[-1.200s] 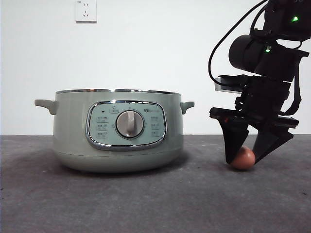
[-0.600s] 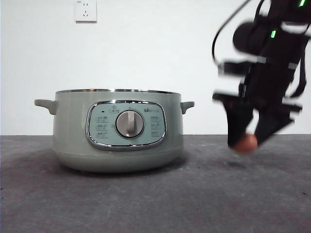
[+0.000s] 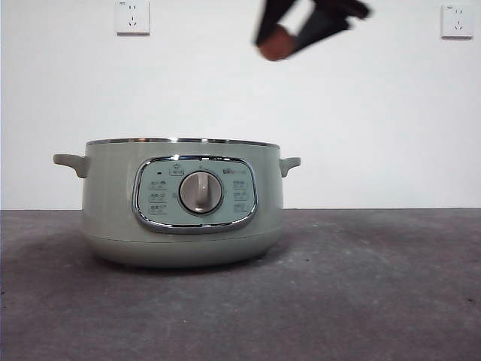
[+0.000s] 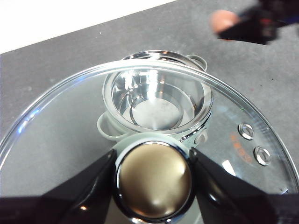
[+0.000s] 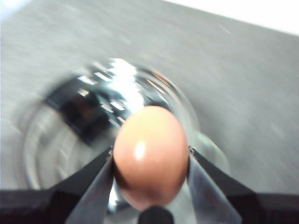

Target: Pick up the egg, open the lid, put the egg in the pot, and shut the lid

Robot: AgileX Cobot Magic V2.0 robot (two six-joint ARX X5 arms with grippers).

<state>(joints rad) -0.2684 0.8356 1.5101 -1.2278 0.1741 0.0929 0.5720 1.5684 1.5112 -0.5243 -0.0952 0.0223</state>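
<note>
The sage-green pot (image 3: pixel 183 210) stands open on the table, its shiny inside visible in the left wrist view (image 4: pixel 156 105) and blurred in the right wrist view (image 5: pixel 93 121). My right gripper (image 3: pixel 279 41) is shut on the reddish-brown egg (image 3: pixel 275 43), high above the pot's right side; the egg fills the right wrist view (image 5: pixel 150 156) and shows far off in the left wrist view (image 4: pixel 223 21). My left gripper (image 4: pixel 154 175) is shut on the knob (image 4: pixel 154 176) of the glass lid (image 4: pixel 56 130), held high above the pot, out of the front view.
The dark grey table (image 3: pixel 361 301) spreads around the pot. A white wall with two sockets (image 3: pixel 133 16) stands behind.
My right gripper has lifted the egg off the table at the right and carried it up and left to above the pot.
</note>
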